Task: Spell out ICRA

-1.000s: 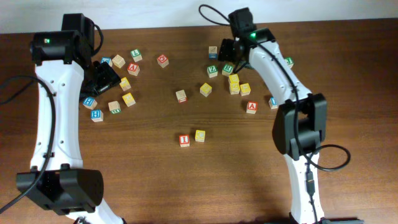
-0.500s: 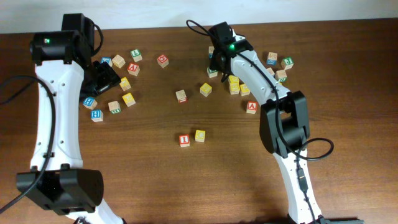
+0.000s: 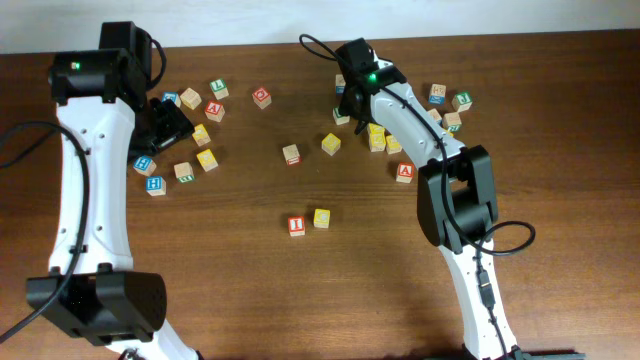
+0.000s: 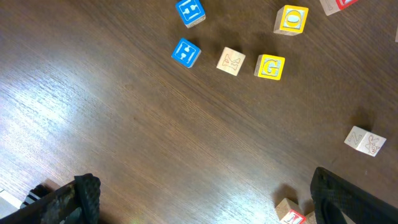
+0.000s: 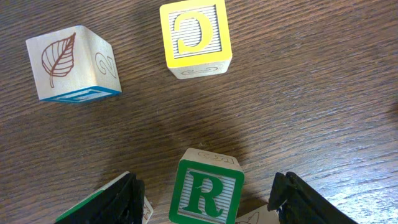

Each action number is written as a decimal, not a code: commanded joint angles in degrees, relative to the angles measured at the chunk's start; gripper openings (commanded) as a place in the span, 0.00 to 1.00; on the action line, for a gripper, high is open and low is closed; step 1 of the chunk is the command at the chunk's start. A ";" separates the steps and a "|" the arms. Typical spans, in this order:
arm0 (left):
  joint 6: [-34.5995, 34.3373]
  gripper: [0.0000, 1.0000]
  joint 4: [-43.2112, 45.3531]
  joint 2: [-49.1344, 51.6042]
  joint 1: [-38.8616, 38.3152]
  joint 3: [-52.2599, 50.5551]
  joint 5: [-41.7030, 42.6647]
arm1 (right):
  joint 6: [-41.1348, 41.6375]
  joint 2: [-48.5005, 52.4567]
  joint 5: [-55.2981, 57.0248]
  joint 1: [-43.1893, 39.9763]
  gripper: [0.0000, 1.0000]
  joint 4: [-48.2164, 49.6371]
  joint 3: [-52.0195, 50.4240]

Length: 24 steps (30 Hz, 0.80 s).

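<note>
The bench (image 5: 311,93) is dark brown wood with a fine streaked grain. Between the black fingers (image 5: 121,202) of the right claw (image 5: 206,190) is the R block (image 5: 202,180): a dark green letter on a solid green face. Beyond that claw, the C block (image 5: 194,34) has a yellow frame and a yellow letter on a pale lined face. To one side of it, the leaf block (image 5: 65,62) is bare pale wood with a brown leaf outline and a blue-edged lower face. Ahead of the left claw (image 4: 205,199), also black, lie a blue block (image 4: 185,52) with white marks, a plain wooden M block (image 4: 231,61) and a yellow G block (image 4: 270,66).
</note>
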 commanded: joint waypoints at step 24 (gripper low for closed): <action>0.44 0.99 -0.09 0.17 0.09 -0.07 -0.63 | 0.33 2.19 -0.44 -0.11 0.45 0.46 -1.46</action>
